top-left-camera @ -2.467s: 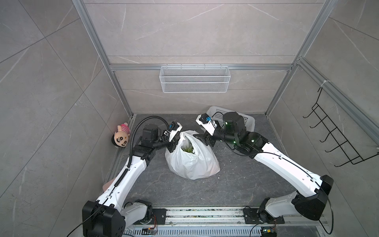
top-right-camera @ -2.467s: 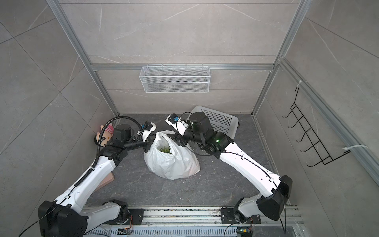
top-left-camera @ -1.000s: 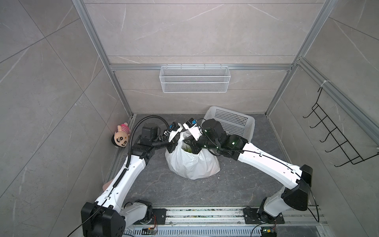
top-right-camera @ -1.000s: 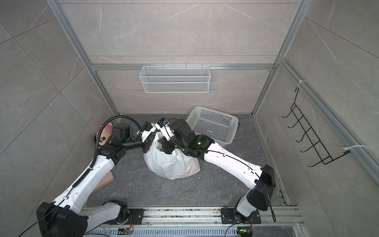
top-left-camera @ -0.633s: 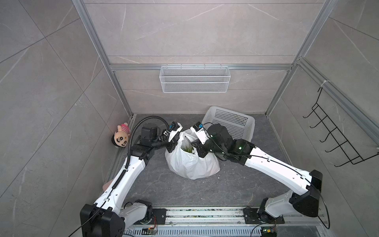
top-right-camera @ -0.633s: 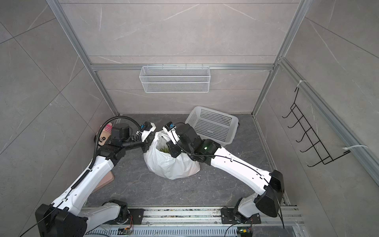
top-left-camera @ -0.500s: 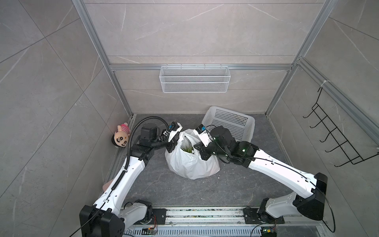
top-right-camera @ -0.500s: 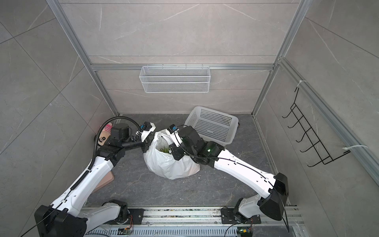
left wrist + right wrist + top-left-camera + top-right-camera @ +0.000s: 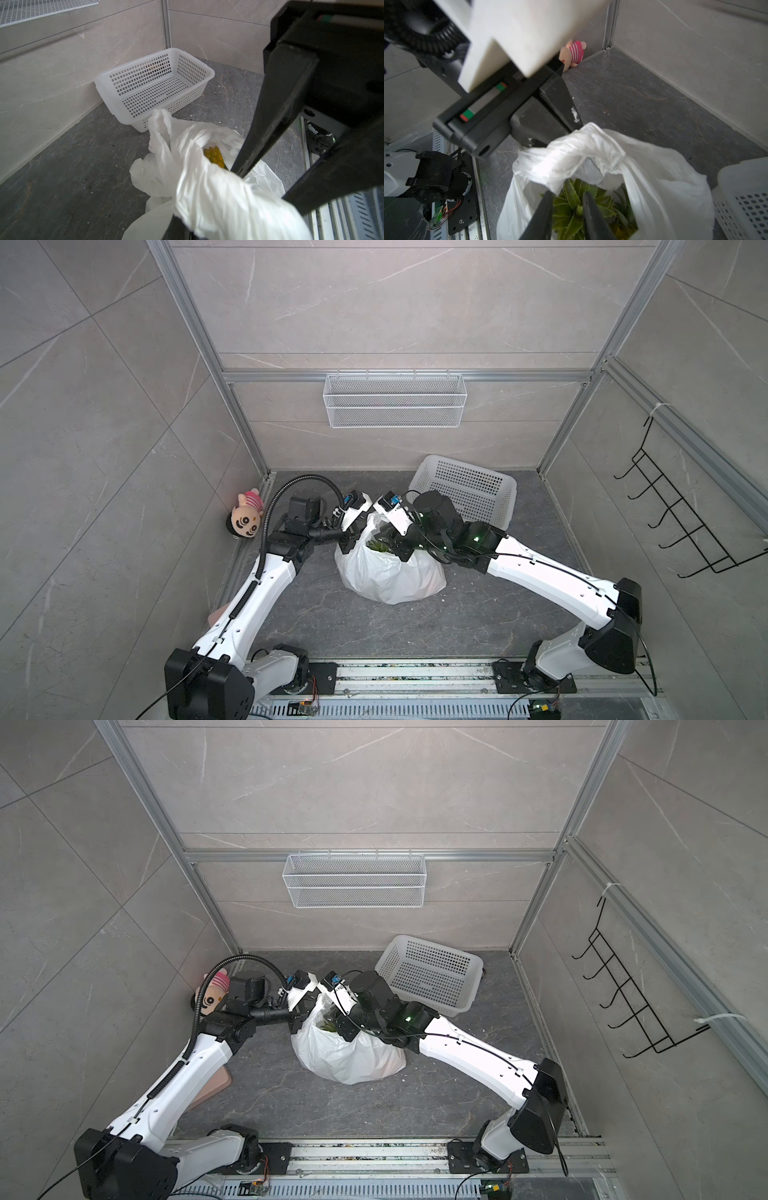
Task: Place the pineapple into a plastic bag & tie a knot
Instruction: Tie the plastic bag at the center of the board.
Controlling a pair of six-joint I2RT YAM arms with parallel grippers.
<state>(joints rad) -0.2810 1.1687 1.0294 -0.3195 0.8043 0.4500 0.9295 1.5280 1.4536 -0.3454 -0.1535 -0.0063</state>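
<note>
White crinkled film makes up the bag (image 9: 390,572), which stands upright in the middle of the dark stone bench (image 9: 374,626), mouth up. The pineapple (image 9: 575,205) sits inside it. Its green crown shows at the mouth, and yellow skin shows in the left wrist view (image 9: 214,155).

The left claw (image 9: 345,543) is clamped on a twisted handle strip at the bag's left rim and holds it up. The right claw (image 9: 568,193) hangs over the mouth with its fingers a narrow gap apart. Crown leaves show between them and nothing is pinched. Bag film lies against one fingertip (image 9: 549,194).

Green and red patches mark the left claw's bar (image 9: 500,87). A small blue tag sits on the right wrist camera (image 9: 394,500). Print on either is too small to read. The doll (image 9: 245,518) has a drawn face and a pink striped shirt.

A perforated basket (image 9: 457,485) lies near the bag, by the back wall towards the right corner, just behind the right wrist. The doll leans in the back-left corner, well apart from the bag. A pink flat thing (image 9: 212,1090) lies at the left wall under the left arm. Bare bench runs from the bag to the front rail (image 9: 415,672) and along the right wall. A wire shelf (image 9: 395,406) hangs on the back wall, well above both arms.
</note>
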